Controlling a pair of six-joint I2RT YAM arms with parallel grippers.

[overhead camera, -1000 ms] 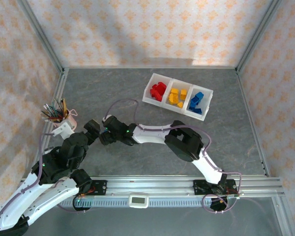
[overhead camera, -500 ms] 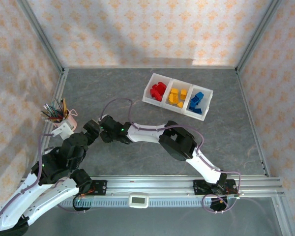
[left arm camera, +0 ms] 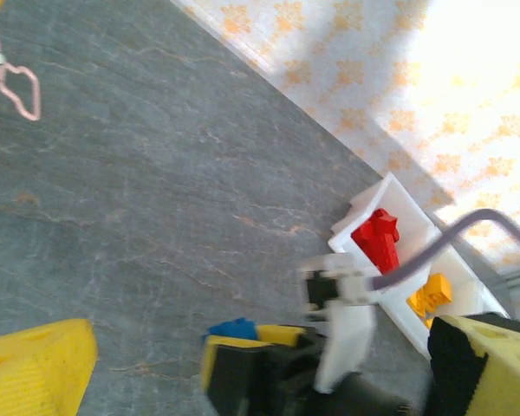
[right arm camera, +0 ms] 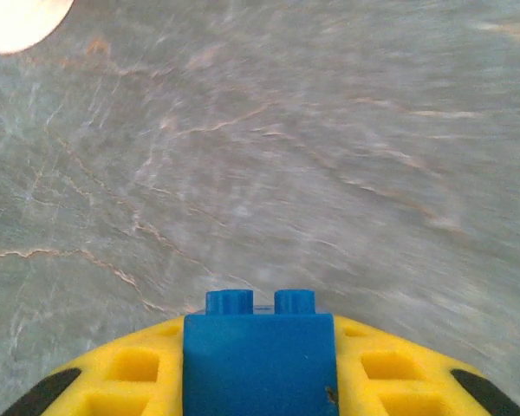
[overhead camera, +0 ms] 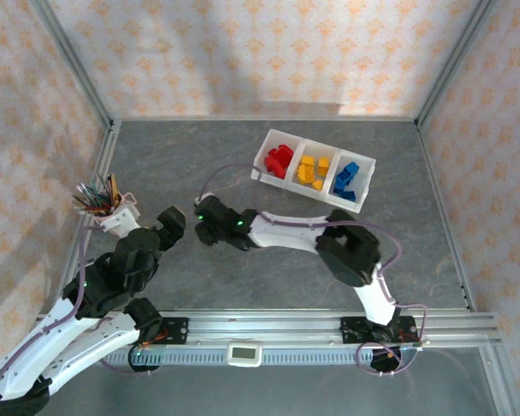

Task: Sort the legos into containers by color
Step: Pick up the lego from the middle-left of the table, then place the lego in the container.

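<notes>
Counter (overhead camera: 399,243): grey marbled surface, walled on three sides by patterned panels.

Arms: the right arm reaches from the near edge across to the left-centre of the counter. The left arm rises from the near left corner and ends just beside the right one.

Containers (overhead camera: 295,163): a white three-compartment tray sits skewed near the far edge, right of centre. Red bricks (overhead camera: 278,160) fill the compartment nearest the left edge, yellow-orange bricks (overhead camera: 311,170) the middle one and blue bricks (overhead camera: 347,179) the third. Bare counter lies between the tray and both pincers. A purple cable (overhead camera: 221,173) loops from the right wrist toward the tray's near left corner.

Pink cup of pens (overhead camera: 104,204): stands at the left edge, close behind the left arm.

Right pincer (overhead camera: 204,218): clamped on a blue brick (right arm camera: 260,351), two studs showing above the yellow fingers (right arm camera: 130,373), above the counter.

Left pincer (overhead camera: 171,222): spread wide, its fingers (left arm camera: 35,364) holding nothing.
</notes>
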